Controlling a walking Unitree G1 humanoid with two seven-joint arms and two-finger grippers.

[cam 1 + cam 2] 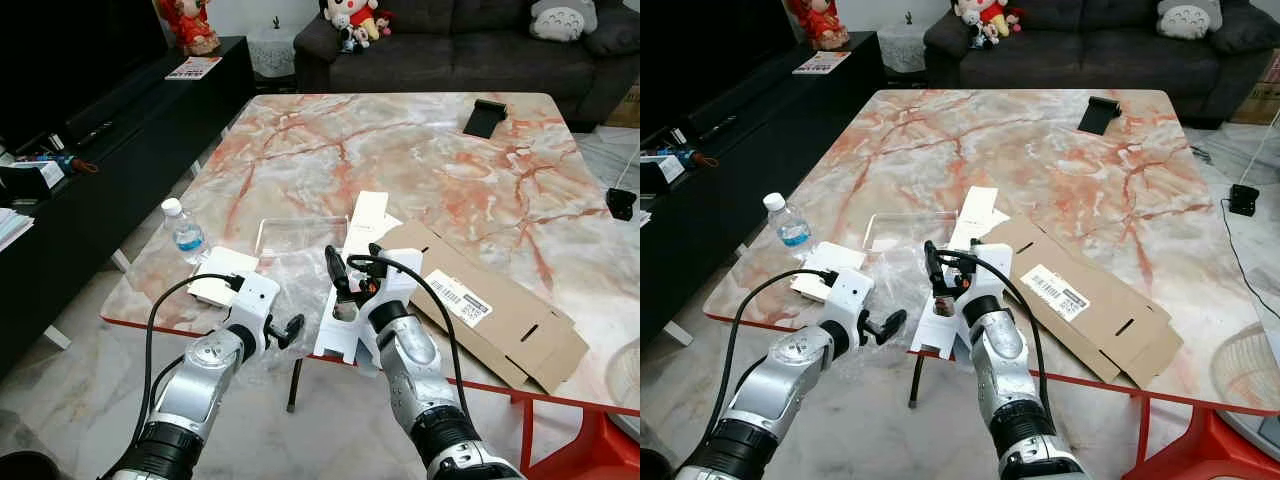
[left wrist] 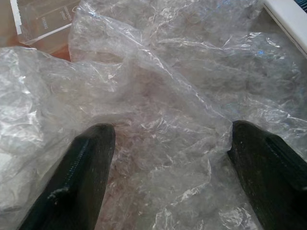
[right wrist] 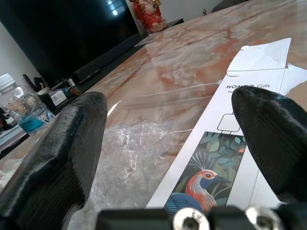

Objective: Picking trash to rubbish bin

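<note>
A sheet of crumpled clear plastic wrap lies at the marble table's near edge. My left gripper hangs just over it, open, its two black fingers straddling the film without pinching it. Beside the wrap lies a flattened white carton with a bird picture. My right gripper is low over this carton's near end, open, with nothing between the fingers. A flattened brown cardboard box with a barcode label lies to the right of the carton.
A small water bottle and a white box stand at the front left corner. A clear tray sits behind the wrap. A black object lies far back. The TV cabinet runs along the left, a sofa behind.
</note>
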